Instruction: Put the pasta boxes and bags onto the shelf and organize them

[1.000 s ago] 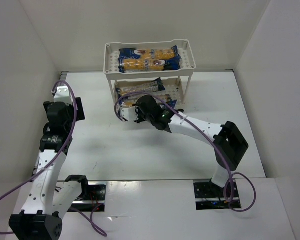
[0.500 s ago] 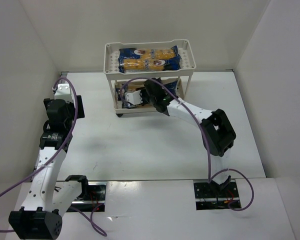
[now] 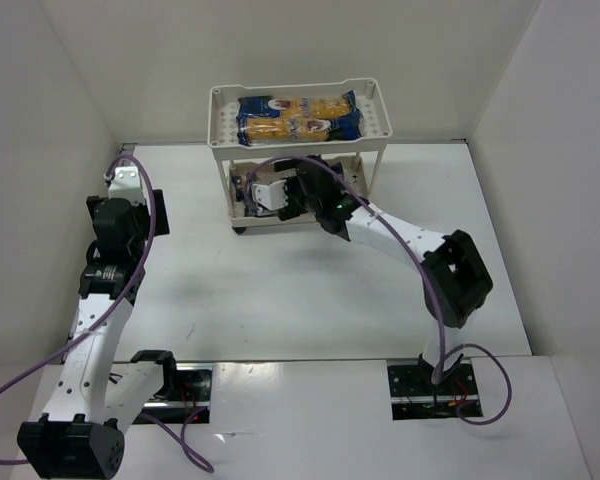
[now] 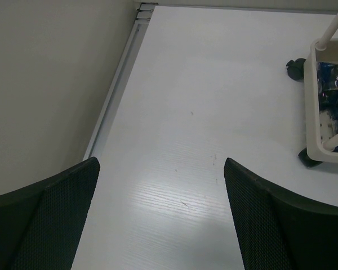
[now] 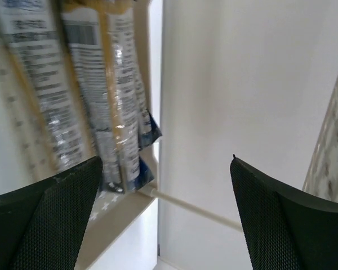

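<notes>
Pasta packets on both shelf trays, both grippers spread wide with nothing in them

Top view: the cream shelf (image 3: 216, 112) stands at the far side of the white table (image 3: 280, 300). Two pasta packets (image 3: 298, 117) lie side by side on its upper tray, with blue ends, white labels and yellow pasta in the middle, but the print's too small to read. The right arm (image 3: 380, 235) reaches into the lower tray and hides most of what's in there. Left wrist view: the left gripper (image 4: 161, 163) has its jaws wide apart over the table, well away from the shelf corner and a dark caster (image 4: 296, 66) at right, and a bit of blue packet shows in the lower tray. Right wrist view: the right gripper (image 5: 166, 160) is open and gripping nothing. The lower-tray packets (image 5: 84, 84) lie side by side on the perforated tray just past its left finger, with grey label text too blurry to read
</notes>
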Motion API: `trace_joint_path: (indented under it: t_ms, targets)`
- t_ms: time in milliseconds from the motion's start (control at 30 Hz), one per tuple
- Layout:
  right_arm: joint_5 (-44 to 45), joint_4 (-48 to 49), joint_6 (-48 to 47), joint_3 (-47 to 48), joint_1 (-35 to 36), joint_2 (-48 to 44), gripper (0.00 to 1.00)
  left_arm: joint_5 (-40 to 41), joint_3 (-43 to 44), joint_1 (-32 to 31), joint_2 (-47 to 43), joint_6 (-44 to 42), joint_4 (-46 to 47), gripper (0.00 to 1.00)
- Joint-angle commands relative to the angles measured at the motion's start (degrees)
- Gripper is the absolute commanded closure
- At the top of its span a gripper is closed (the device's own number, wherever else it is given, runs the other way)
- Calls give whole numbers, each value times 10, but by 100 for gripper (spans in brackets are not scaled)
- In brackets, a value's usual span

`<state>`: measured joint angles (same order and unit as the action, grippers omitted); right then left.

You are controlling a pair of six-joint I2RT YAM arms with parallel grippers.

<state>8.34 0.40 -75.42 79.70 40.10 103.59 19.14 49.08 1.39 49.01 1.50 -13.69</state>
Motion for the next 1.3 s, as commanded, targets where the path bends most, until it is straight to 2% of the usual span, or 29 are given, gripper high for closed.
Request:
trace_joint_path:
  t_ms: [0,67,100,167,200,300,367,400,467,500,533,567,600,633,667,700,767,900,967,1033,1133,1200,1267]
  targets:
    - [-34,-28,30,-34,27,-104,1,-10,17,4,-1,-3,28,2]
    - [-106,-73,44,-65,48,-153,1,-10,17,4,-1,-3,33,2]
    - [-128,-98,60,-78,59,-209,1,-10,17,4,-1,-3,33,2]
    - [-179,-104,84,-112,90,-266,1,-10,12,9,-1,3,33,2]
    - [-194,-114,120,-118,100,-316,1,-10,12,9,-1,3,33,2]
    - [-215,-97,211,-128,120,-377,1,-16,6,14,-1,18,28,2]
    - [-178,-29,266,-120,120,-408,1,-27,0,20,-7,34,23,2]
    - [-76,-2,298,-112,120,-408,1,-27,0,26,-7,39,17,2]
    - [52,48,362,-65,103,-372,1,-42,-7,33,-13,47,17,2]
    - [89,35,394,-40,71,-357,1,-42,-12,40,-13,55,12,2]
    - [117,6,504,22,-20,-343,1,-51,-12,45,-18,55,12,2]
    - [103,-35,563,52,-80,-317,1,-56,-12,45,-25,62,6,2]
    - [77,-128,613,76,-142,-305,1,-64,-19,50,-25,71,1,2]
    - [28,-167,656,104,-257,-293,1,-64,-25,56,-38,71,1,2]
    - [-3,-198,726,104,-312,-278,1,-70,-25,56,-38,80,-5,2]
    - [-43,-251,749,110,-363,-272,1,-75,-32,63,-44,80,-5,2]
    - [-143,-281,781,86,-470,-272,1,-82,-38,70,-50,99,-12,2]
    - [-201,-294,775,8,-539,-318,1,-117,-43,84,-55,119,-12,2]
    - [-220,-324,767,-18,-570,-323,0,-137,-49,91,-61,139,-12,2]
    - [-266,-369,749,-24,-633,-318,0,-142,-57,102,-72,152,-12,2]
    - [-361,-438,702,-1,-721,-269,0,-169,-81,114,-84,178,-12,2]
    - [-429,-557,659,33,-754,-223,0,-188,-87,114,-84,184,-12,2]
    - [-431,-637,606,82,-773,-159,0,-195,-92,114,-89,184,-12,2]
